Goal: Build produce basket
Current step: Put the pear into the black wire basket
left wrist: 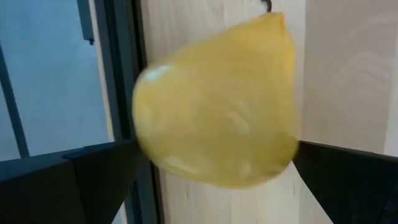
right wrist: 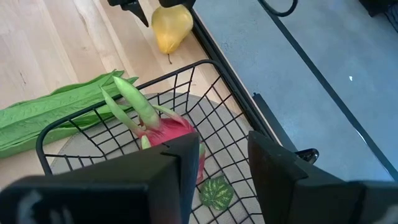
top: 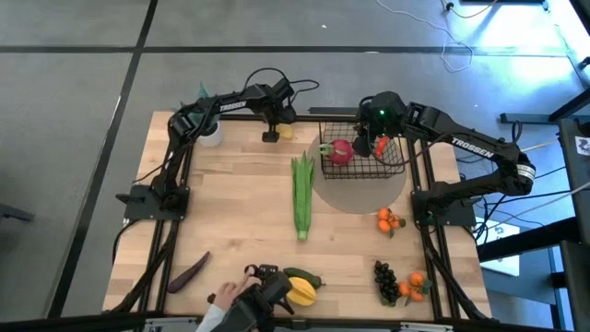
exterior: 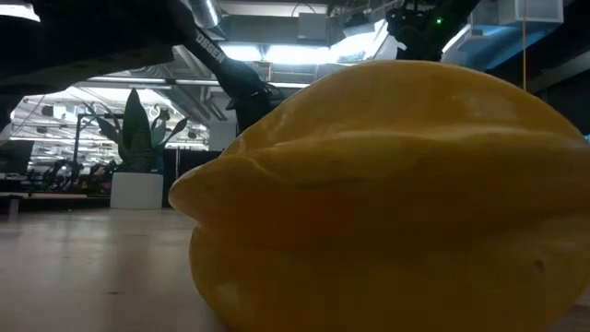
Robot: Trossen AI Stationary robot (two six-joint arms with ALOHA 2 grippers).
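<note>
Reaching for the pear (top: 285, 132) at the desk's far edge, left fingers (left wrist: 81, 180) spread around it; next, closing. Right fingers (right wrist: 177, 168) slightly parted, empty, above the basket (top: 392, 164).

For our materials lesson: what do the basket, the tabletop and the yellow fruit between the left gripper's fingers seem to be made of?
Basket: thin black wire, probably coated metal, judging by its open welded-looking grid.
Tabletop: pale wood, with visible plank seams and grain.
Yellow fruit: likely moulded plastic or rubber; its skin looks smooth with a soft sheen. The left gripper stands open around it.
</note>
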